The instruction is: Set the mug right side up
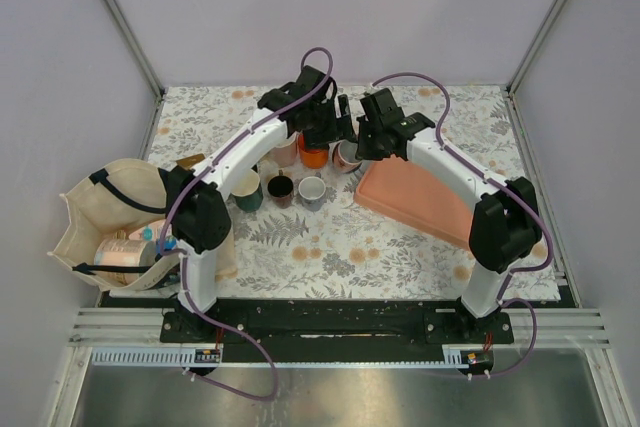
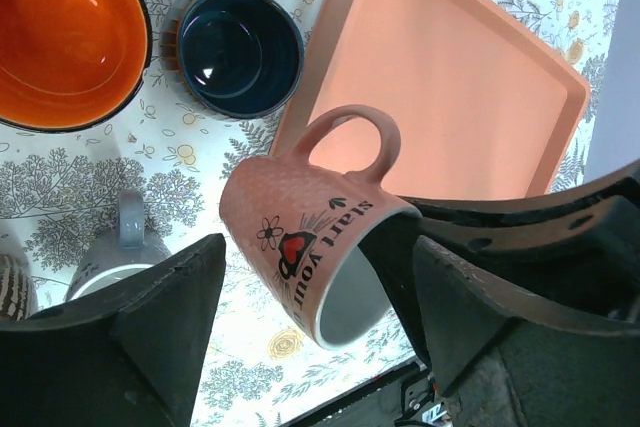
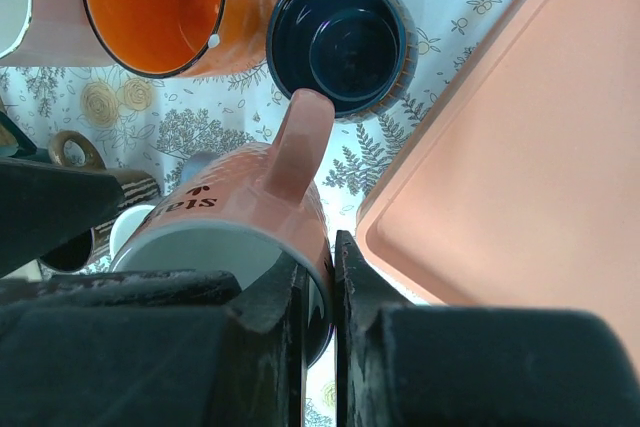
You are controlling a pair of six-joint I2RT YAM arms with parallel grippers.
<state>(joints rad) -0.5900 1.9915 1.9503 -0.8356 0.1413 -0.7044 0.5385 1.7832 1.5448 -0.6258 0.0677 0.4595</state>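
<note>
The pink mug [image 2: 290, 232] with a heart and black lettering is tilted, its grey inside facing the wrist cameras and its handle [image 3: 300, 137] pointing away. My right gripper [image 3: 332, 267] is shut on the mug's rim, one finger inside the mouth and one outside the wall. My left gripper [image 2: 315, 282] stands open around the mug, its fingers [image 2: 170, 317] apart from the mug's sides. In the top view both grippers [image 1: 335, 132] [image 1: 366, 142] meet over the mug [image 1: 347, 155] at the tray's far left corner.
An orange mug [image 2: 60, 37], a dark blue mug [image 2: 240, 47] and a grey mug [image 2: 125, 242] stand upright close by on the floral cloth. The salmon tray [image 2: 460, 77] lies just to the right. A cloth bag [image 1: 105, 217] with items sits at the far left.
</note>
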